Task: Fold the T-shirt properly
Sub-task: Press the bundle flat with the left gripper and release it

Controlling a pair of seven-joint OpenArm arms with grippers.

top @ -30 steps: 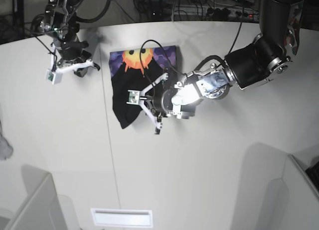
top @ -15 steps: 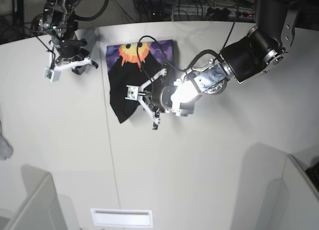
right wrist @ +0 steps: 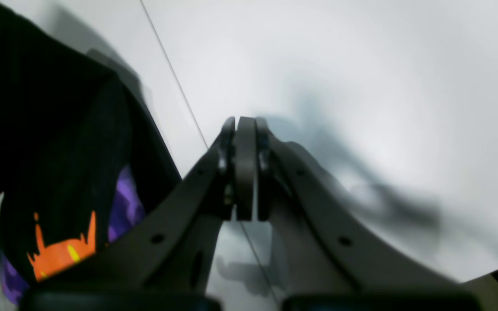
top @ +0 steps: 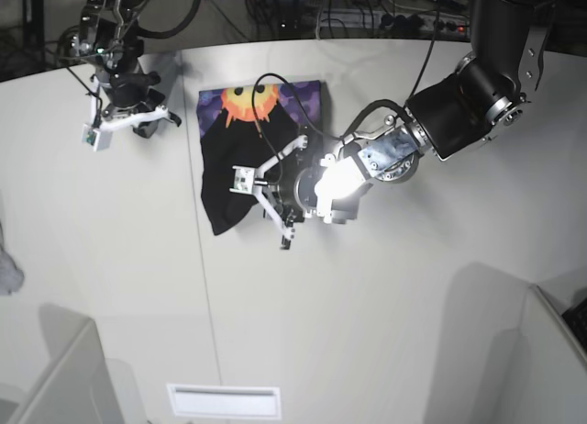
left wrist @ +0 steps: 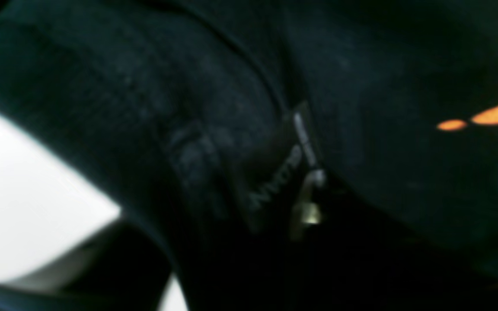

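Observation:
The black T-shirt (top: 225,172) lies bunched at the back middle of the white table (top: 385,305), with its orange sun on purple print (top: 252,101) showing at the far end. My left gripper (top: 260,193) is over the shirt's right side. In the left wrist view black cloth (left wrist: 188,108) fills the frame and hides the fingers, and the shirt follows the arm, but the gripper is partly open. My right gripper (top: 138,121) is to the left of the shirt, shut and empty (right wrist: 238,129) above bare table, with the shirt (right wrist: 59,151) beside it.
A grey-white cloth scrap (top: 7,273) lies at the left edge. A table seam (top: 204,286) runs forward from the shirt. A white slotted panel (top: 225,401) sits at the front edge, grey partitions (top: 64,378) at the front corners. Cables lie behind the table.
The left arm and the shirt shifted left and away, then back slightly right. The shirt's near edge now sits further left. The right gripper moved a little left and stayed there.

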